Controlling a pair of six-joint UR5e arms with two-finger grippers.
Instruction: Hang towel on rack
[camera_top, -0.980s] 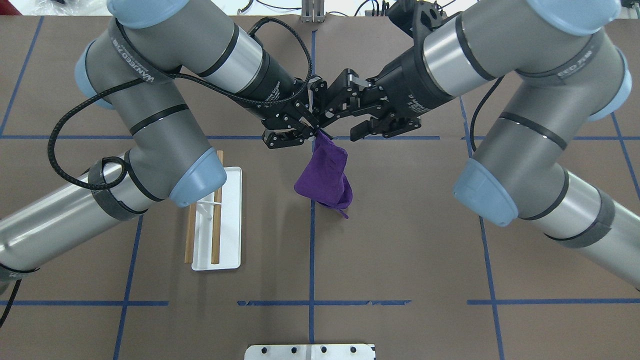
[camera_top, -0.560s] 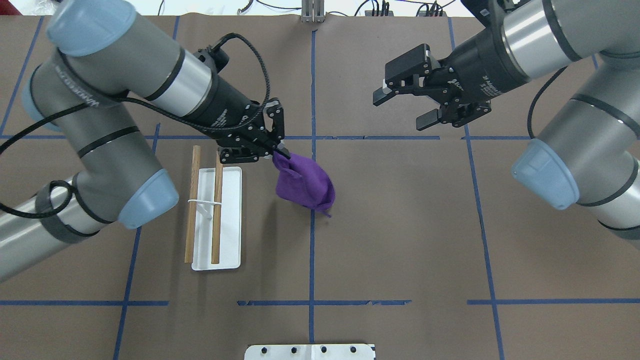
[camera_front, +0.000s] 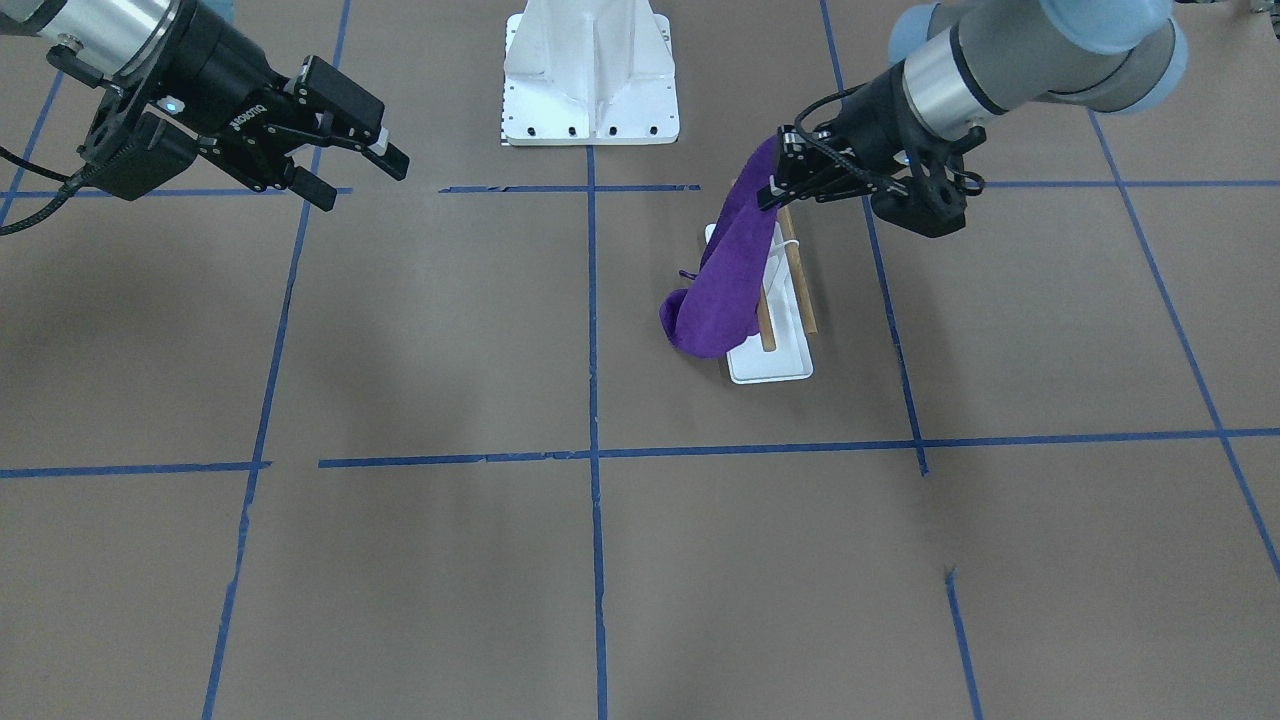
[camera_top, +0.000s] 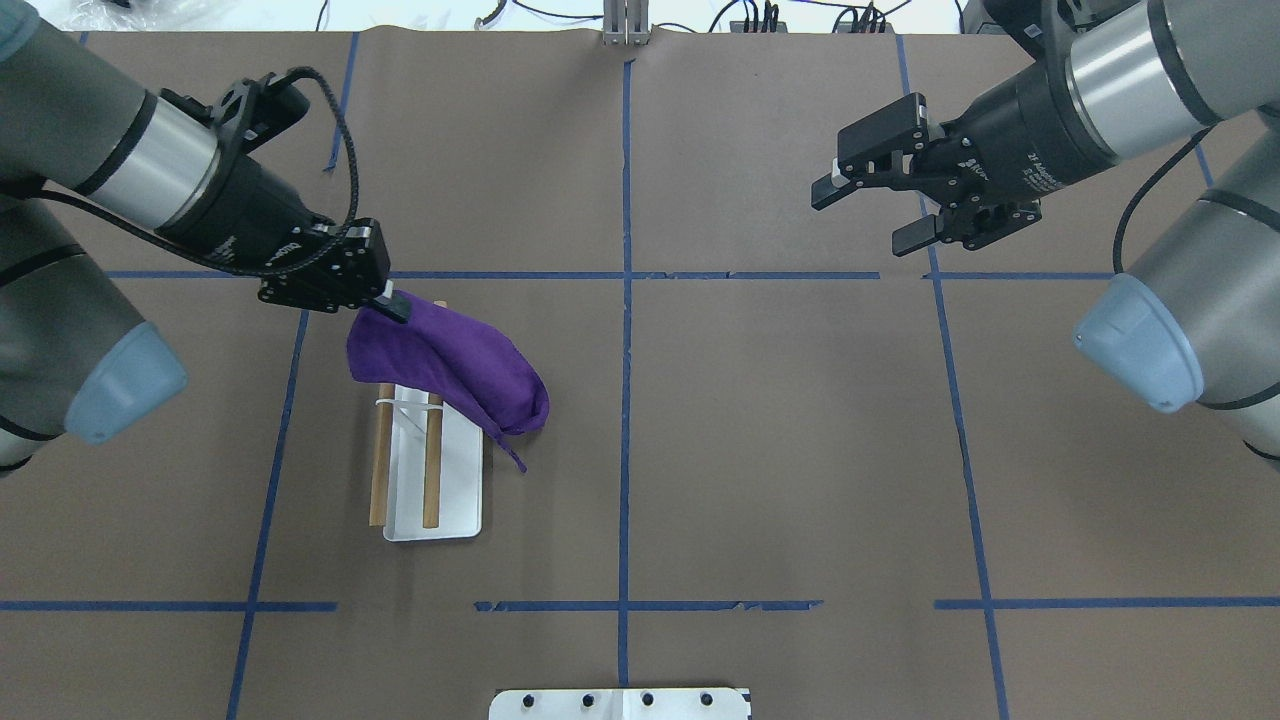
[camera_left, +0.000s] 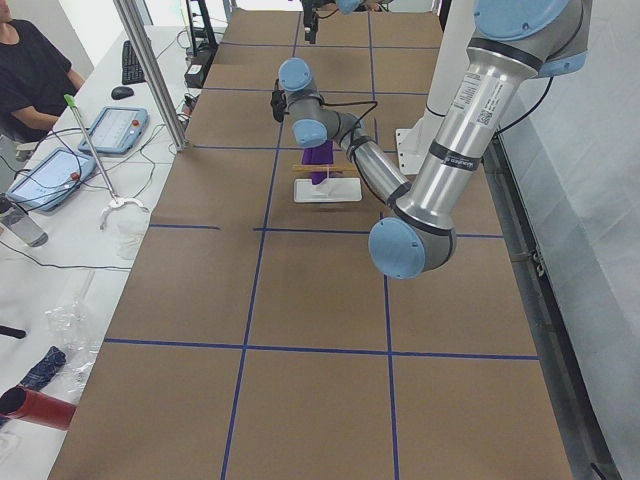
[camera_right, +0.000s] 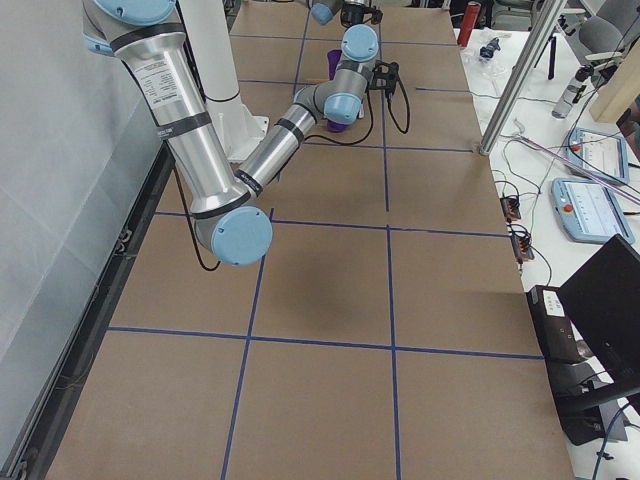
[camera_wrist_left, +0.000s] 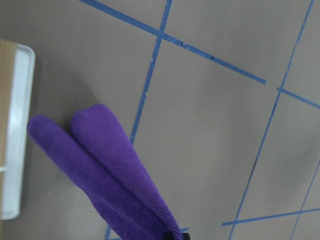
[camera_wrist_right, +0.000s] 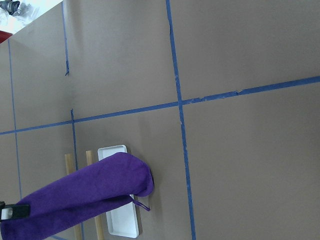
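Your left gripper (camera_top: 385, 300), clamped on a corner of the soft deep-purple towel (camera_top: 450, 365), has swung it from mid-table over the white-tray, twin-dowel rack (camera_top: 455, 490), while the right gripper (camera_top: 862, 218) has retreated wide open and empty; draping looks next.

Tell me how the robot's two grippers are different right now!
The left gripper is shut, pinching a corner of the purple towel; the right gripper is open and holds nothing. The left gripper is by the end of the rack, with the towel stretched above its dowels; the right gripper is far off on the other side. Both are black, two-fingered and up in the air.
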